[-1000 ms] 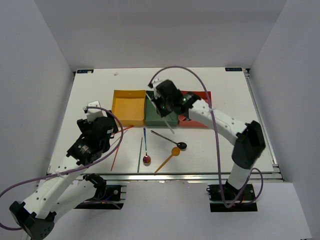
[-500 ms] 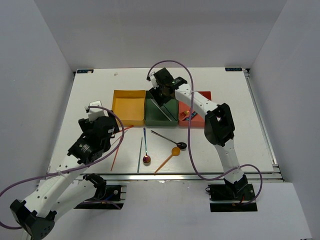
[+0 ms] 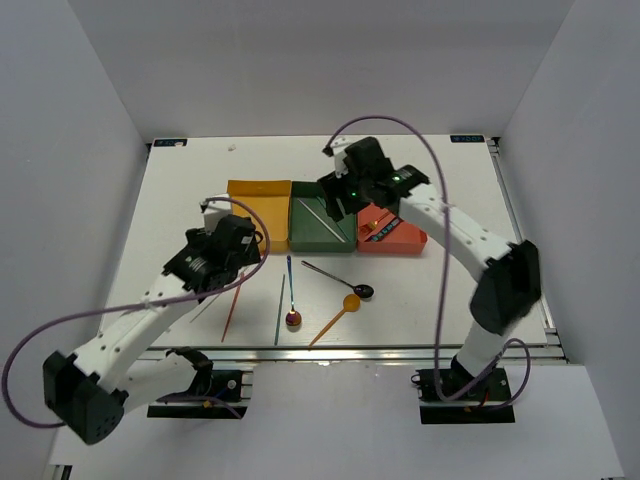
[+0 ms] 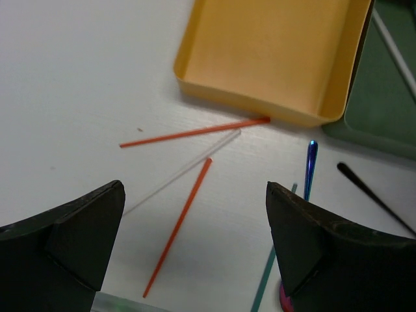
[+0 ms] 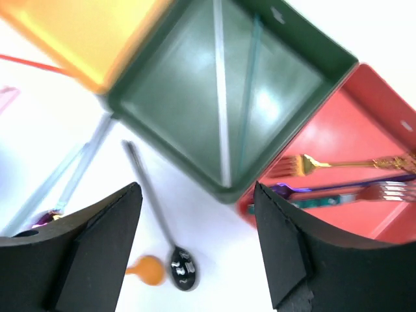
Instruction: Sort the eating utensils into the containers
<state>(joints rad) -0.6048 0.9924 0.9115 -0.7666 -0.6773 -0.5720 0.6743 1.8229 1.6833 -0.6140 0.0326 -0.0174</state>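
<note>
The three containers stand in a row: yellow tray (image 3: 258, 186), green tray (image 3: 322, 243), red tray (image 3: 400, 245). My right gripper (image 3: 345, 197) hovers open and empty over the green tray's front corner (image 5: 227, 188). In that tray lie a silver chopstick (image 5: 221, 84) and a green one (image 5: 249, 84). Gold fork (image 5: 338, 162) and purple fork (image 5: 338, 190) rest in the red tray (image 5: 351, 123). My left gripper (image 4: 195, 240) is open above two orange chopsticks (image 4: 195, 132) (image 4: 179, 224) and a clear one (image 4: 182, 172), near the yellow tray (image 4: 273, 52).
On the table in front of the trays lie a black spoon (image 3: 340, 278), an orange spoon (image 3: 335, 315), a blue-handled spoon with a red bowl (image 3: 291, 300) and a green chopstick (image 3: 280, 310). White walls close in the table on three sides.
My right gripper opened and let a pale chopstick drop into the green tray, then drew back a little. The left arm swung forward toward the chopsticks by the yellow tray.
</note>
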